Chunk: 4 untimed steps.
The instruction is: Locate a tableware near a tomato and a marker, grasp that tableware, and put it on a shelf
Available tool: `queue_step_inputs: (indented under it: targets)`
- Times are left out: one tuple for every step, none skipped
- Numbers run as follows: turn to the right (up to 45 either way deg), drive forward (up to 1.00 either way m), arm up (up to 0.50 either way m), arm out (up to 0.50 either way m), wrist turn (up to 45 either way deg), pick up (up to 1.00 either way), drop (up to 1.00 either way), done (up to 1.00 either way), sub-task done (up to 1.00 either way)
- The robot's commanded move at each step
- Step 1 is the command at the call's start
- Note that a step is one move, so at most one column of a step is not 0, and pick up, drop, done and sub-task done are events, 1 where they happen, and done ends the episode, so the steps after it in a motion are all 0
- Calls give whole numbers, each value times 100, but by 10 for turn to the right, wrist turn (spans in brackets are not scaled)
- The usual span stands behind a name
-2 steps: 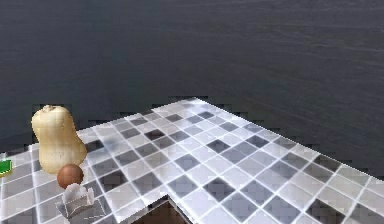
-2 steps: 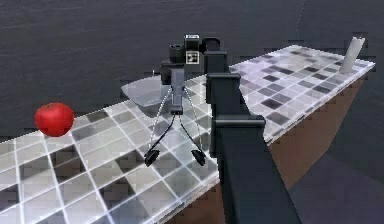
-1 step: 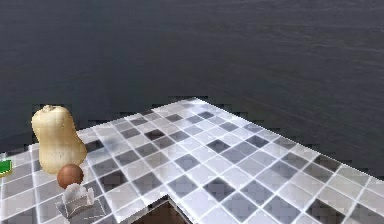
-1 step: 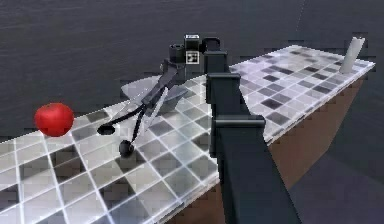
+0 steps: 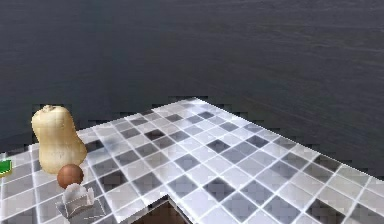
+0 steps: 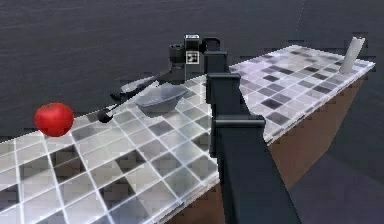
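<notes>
Bearing tomato (image 6: 54,118), checkered tile counter (image 6: 150,172), dark wall (image 6: 80,40)

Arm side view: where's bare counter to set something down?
Free: the near tiles between the tomato and the arm; also the tiles between the arm and the pale upright thing. Crowded: around the grey dish at the arm's far end.

On the grey-and-white checkered tile surface (image 6: 300,85), bare tiles run from the dark square arm bar (image 6: 240,140) to a pale upright cylinder (image 6: 353,52) at the arm side view's right. Left of the bar, a shallow grey bowl (image 6: 165,96) and a dark slim stick (image 6: 130,92) crowd the tool (image 6: 172,68); a red round tomato (image 6: 54,119) stands well apart. A tan squash (image 5: 57,137) blocks the forward view's left.
</notes>
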Motion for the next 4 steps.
queue_step_inputs:
  targets:
    - [0, 0, 0, 0, 390, 0, 0, 0, 0]
    - [0, 0, -6, 0, 0, 0, 0, 0, 0]
    - [0, 0, 0, 0, 0, 100, 0, 0, 0]
    - [0, 0, 6, 0, 0, 0, 0, 0, 0]
